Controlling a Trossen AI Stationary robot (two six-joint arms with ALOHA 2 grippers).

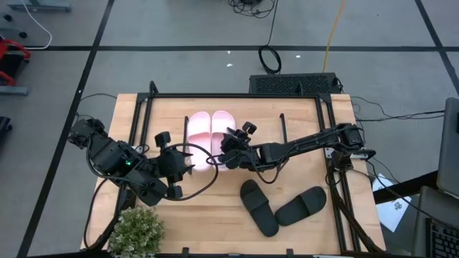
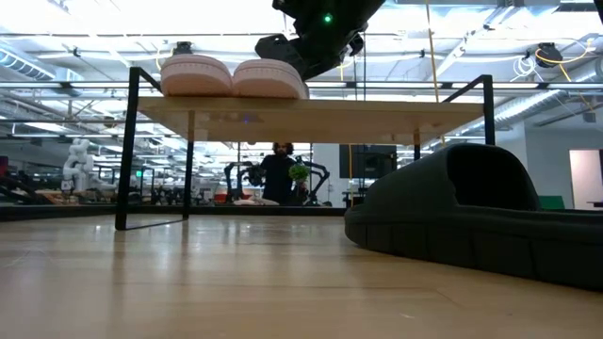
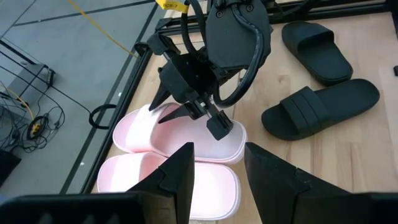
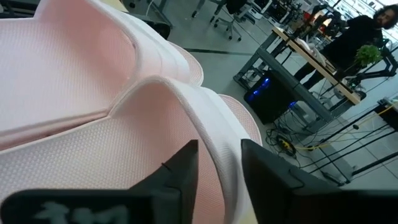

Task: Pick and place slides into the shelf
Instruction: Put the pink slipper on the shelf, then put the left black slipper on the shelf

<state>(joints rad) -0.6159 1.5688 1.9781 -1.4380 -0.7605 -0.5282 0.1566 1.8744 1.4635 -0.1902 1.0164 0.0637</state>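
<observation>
Two light pink slides (image 1: 199,129) (image 1: 223,126) lie side by side, soles down, on the shelf (image 2: 330,118), a light board on thin black legs. My right gripper (image 1: 224,153) reaches in from the table's right and is part open around the strap of the right-hand pink slide (image 3: 186,140). My left gripper (image 3: 217,180) is open and hovers just left of it, beside the other pink slide (image 3: 161,180), touching nothing. Two black slides (image 1: 258,206) (image 1: 301,206) lie on the tabletop near the front. My right gripper has the strap of the right-hand pink slide between its two parted fingers (image 4: 180,171). The fingers slant down from the near right side. The slide rests flat on the shelf board (image 2: 268,80).
A potted plant (image 1: 136,229) stands at the table's near left corner. The shelf's black frame legs (image 1: 331,143) stand by both arms. One black slide fills the near right of the low view (image 2: 480,217). Bare shelf board lies right of the pink pair (image 1: 301,118).
</observation>
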